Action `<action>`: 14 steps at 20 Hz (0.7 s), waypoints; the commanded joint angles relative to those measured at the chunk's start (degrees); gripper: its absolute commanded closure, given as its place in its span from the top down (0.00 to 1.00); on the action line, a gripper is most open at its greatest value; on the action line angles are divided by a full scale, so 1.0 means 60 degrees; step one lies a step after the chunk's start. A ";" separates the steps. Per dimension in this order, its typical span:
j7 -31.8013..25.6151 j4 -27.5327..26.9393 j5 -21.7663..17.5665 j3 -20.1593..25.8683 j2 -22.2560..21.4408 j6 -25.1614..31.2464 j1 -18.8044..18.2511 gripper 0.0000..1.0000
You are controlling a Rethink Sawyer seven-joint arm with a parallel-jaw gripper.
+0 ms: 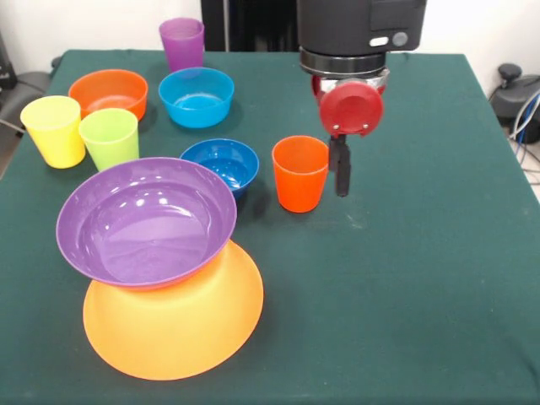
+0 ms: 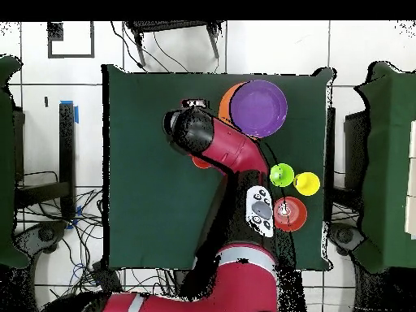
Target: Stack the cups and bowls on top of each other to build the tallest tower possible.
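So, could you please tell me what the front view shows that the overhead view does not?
Only the front view shows the dark blue bowl, light blue bowl and purple cup. Only the overhead view shows the arm reaching back to its base. Both show the purple bowl resting on the yellow-orange bowl, the yellow cup, lime green cup and orange bowl.

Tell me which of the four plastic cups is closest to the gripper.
The orange-red plastic cup, standing upright just beside the gripper. The yellow cup, lime green cup and purple cup all stand farther off.
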 commanded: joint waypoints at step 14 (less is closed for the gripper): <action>0.0049 0.1950 -0.0739 0.0633 0.0170 -0.0937 -0.0299 1.00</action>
